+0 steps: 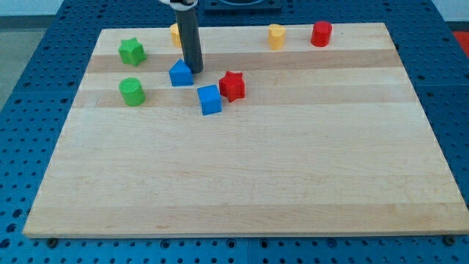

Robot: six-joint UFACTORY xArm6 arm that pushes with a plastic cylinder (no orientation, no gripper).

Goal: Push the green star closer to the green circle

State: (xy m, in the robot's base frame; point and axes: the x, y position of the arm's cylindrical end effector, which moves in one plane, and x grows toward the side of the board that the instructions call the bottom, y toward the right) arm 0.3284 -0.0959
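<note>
Wooden board [242, 169] lay on a blue table, and the rod had no pincer, so nothing was held. Its tip [196, 71] touched the blue block [181, 73], well right of the green star [132, 51]. To do well, it needed to go above the star and push it down toward the green circle [132, 91].

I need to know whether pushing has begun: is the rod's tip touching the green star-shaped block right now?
No: my tip rests beside the blue block, well to the view's right of the green star-shaped block, which sits above the green circular block.
</note>
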